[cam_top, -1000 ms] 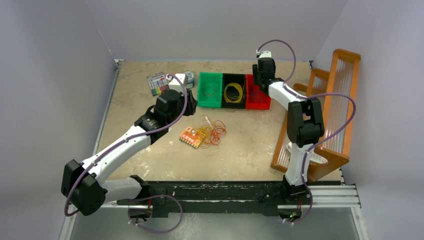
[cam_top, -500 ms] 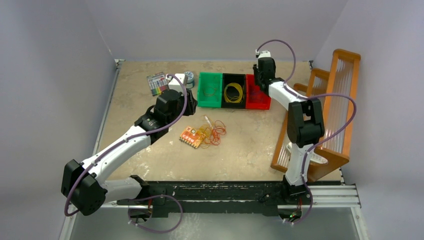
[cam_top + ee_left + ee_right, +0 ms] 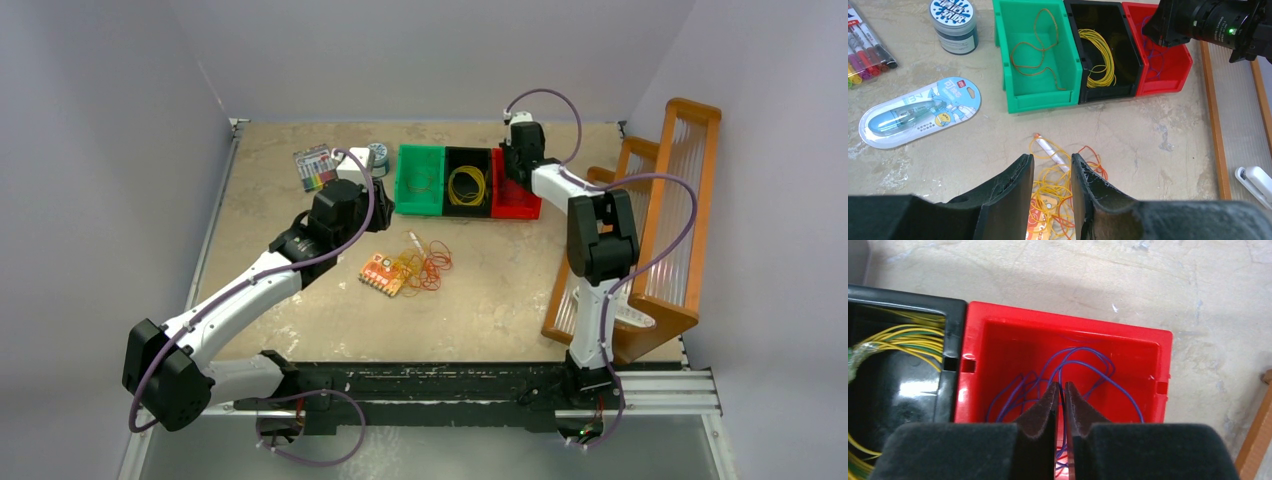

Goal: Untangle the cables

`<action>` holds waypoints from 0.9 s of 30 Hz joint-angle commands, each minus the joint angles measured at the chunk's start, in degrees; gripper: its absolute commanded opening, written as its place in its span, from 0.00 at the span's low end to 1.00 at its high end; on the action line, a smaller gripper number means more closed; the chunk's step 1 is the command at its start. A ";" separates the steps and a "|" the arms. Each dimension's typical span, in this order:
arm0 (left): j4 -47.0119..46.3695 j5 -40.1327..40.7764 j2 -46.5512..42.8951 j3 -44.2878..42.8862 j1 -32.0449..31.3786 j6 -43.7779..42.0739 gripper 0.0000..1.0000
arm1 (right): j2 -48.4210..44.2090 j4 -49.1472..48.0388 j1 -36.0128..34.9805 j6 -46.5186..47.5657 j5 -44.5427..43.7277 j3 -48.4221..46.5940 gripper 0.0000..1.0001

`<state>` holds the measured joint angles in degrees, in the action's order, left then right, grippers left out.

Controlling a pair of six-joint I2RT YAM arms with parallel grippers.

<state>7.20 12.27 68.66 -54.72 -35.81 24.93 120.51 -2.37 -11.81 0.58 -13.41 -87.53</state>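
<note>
At mid-surface [image 3: 500, 290], a little nearer than the row of bins: loose tangle of cables [image 3: 427, 264], yellow and orange-red loops crossing one another, flat on the surface. Touches a small orange printed pack [image 3: 383, 274] on its left side, with some yellow loops lying over the pack in the left wrist view. Has a short pale tube with an orange tip [image 3: 1052, 152] lying among the loops at its far edge.

Farther back, in three bins set side by side: an orange-brown loop [image 3: 1035, 45] in the green bin [image 3: 1008, 65] on the left, a yellow coil [image 3: 1100, 57] in the black bin [image 3: 1108, 92] in the middle, purple-blue strands [image 3: 1083, 365] in the red bin [image 3: 1068, 320] on the right.

Up off the surface, by the tangle's far-left side: left gripper [image 3: 1052, 159], fingers apart, nothing between them. Over the red bin, pointing down into it: right gripper [image 3: 1060, 386], fingers drawn almost together, only a thin slit showing. Purple-blue strands pass beneath the tips; cannot tell whether any strand is pinched.

Left of the bins, on the surface: a round jar with a blue printed lid [image 3: 954, 25], a pack of coloured markers [image 3: 863, 47], a blister-packed correction tape [image 3: 920, 112], each apart from the others. Along the right edge: a wooden rack [image 3: 670, 220], and near it a white clip [image 3: 1255, 180].
</note>
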 commanded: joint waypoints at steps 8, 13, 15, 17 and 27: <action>-1.31 0.31 -0.63 0.05 -0.22 0.39 0.33 | -0.61 -1.87 1.02 -1.68 11.38 -2.42 0.05; -1.31 0.31 -0.47 0.03 -0.22 0.46 0.33 | -0.75 -2.03 1.99 -2.21 14.17 -2.04 0.06; -1.31 0.29 -0.49 0.02 -0.20 0.47 0.33 | -1.35 -2.02 2.22 -2.17 14.13 -2.03 0.09; -1.31 0.24 -0.41 -0.04 -0.22 0.40 0.33 | -2.49 -1.94 2.32 -1.96 13.59 -1.88 0.12; -1.66 -0.26 0.52 -0.54 -0.22 0.51 0.33 | -9.53 -0.25 2.32 -1.28 13.23 -0.80 0.28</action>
<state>7.40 12.23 68.79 -54.72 -35.81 24.93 117.62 -2.11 -9.47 -0.93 -1.30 -87.83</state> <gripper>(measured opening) 0.330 0.249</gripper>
